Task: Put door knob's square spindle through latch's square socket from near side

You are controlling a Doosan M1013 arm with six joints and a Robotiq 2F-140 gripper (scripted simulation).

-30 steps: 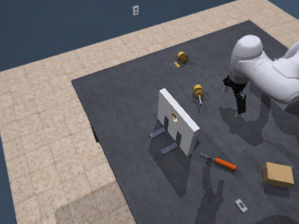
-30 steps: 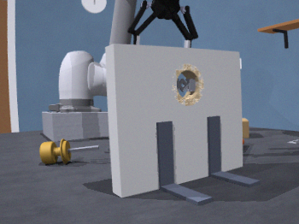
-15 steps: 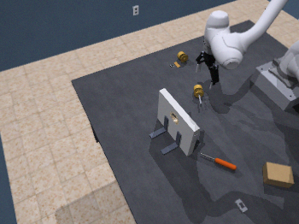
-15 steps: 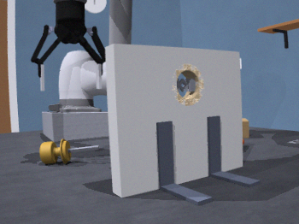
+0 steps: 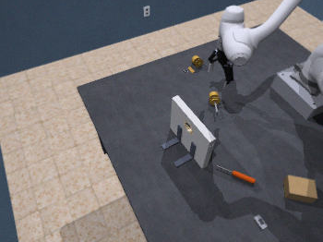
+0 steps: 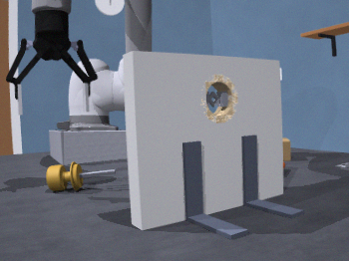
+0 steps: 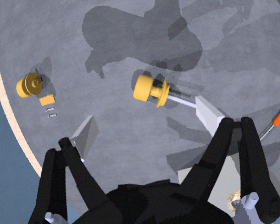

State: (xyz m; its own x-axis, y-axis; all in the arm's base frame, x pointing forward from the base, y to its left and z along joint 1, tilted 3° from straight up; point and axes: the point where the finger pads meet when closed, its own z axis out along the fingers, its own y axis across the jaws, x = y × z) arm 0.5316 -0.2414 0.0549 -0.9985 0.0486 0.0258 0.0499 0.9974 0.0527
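Observation:
The brass door knob (image 5: 214, 96) (image 6: 62, 176) (image 7: 150, 88) lies on its side on the dark mat, its thin spindle (image 5: 216, 109) (image 6: 97, 171) (image 7: 183, 100) pointing away from the round plate. The white wooden door panel (image 5: 194, 133) (image 6: 170, 146) stands upright on two grey brackets. The latch's socket shows inside its rough round hole (image 5: 188, 127) (image 6: 220, 99). My gripper (image 5: 219, 72) (image 6: 52, 89) (image 7: 145, 114) is open and empty. It hangs well above the mat, pointing down, a little off to one side of the lying knob.
A second brass knob (image 5: 197, 61) (image 7: 30, 85) and a small orange piece (image 5: 191, 69) (image 7: 48, 101) lie further off. An orange-handled screwdriver (image 5: 237, 174) (image 7: 273, 121), a cardboard box (image 5: 300, 187) and a small white part (image 5: 260, 222) lie on the mat. The robot's base block (image 5: 295, 91) (image 6: 85, 143) stands behind.

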